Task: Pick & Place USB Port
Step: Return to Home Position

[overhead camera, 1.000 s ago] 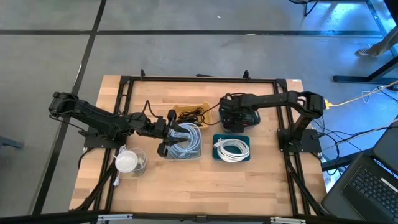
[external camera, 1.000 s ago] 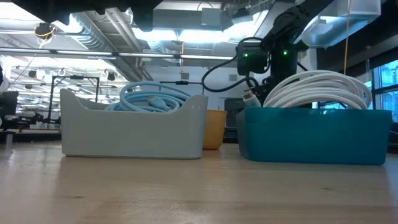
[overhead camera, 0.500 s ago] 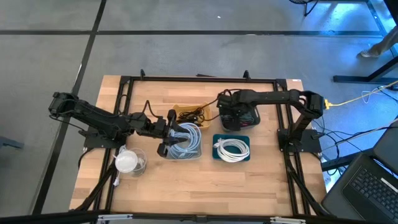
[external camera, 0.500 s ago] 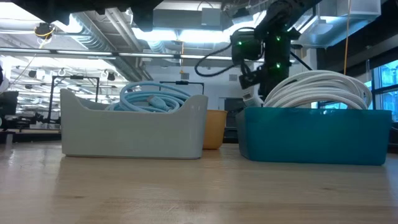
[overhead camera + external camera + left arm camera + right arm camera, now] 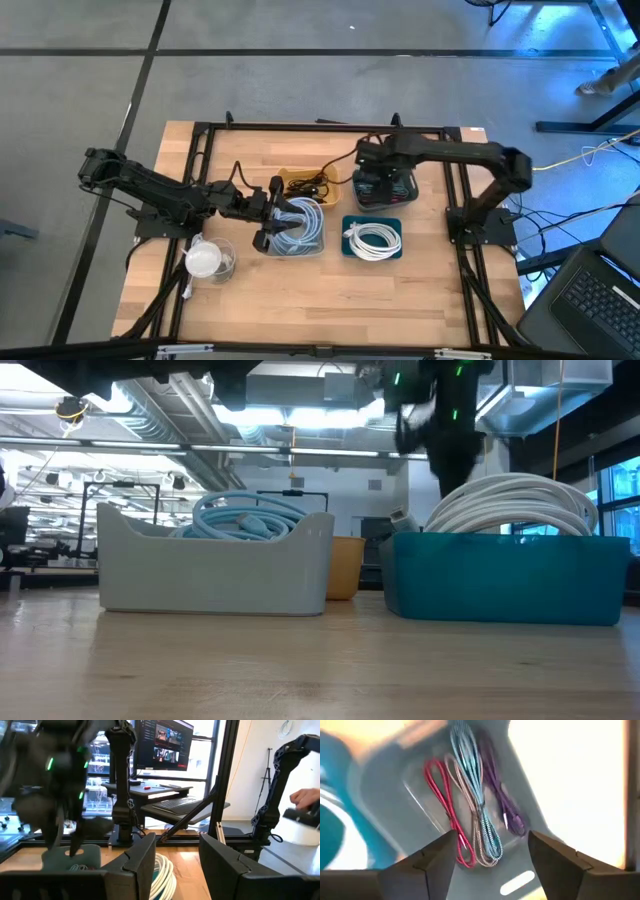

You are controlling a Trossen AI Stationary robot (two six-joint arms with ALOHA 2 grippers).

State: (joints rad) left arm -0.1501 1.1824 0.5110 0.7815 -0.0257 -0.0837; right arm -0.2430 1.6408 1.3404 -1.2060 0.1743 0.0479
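Note:
Several braided USB cables [image 5: 475, 820], red, beige, blue-white and purple, lie side by side on the floor of a grey bin [image 5: 386, 190] at the table's far right of centre. My right gripper [image 5: 491, 837] hangs open above this bin, pointing down, with nothing between its fingers; the high view shows my right gripper [image 5: 376, 165] over the bin's far edge. My left gripper [image 5: 272, 213] is held level over the near-left grey bin [image 5: 298, 225], open and empty, as the left wrist view of my left gripper [image 5: 177, 850] shows.
The near-left grey bin holds a coil of light-blue cable [image 5: 245, 515]. A teal bin [image 5: 372, 238] with white cable sits near the middle, a yellow bin [image 5: 308, 181] with black cables behind. A clear cup [image 5: 207, 260] stands near left. Black frame rails [image 5: 320, 128] border the table.
My right gripper has risen straight up out of the far grey bin, well above the bins' rims, with nothing in it. The cables stay in the bin.

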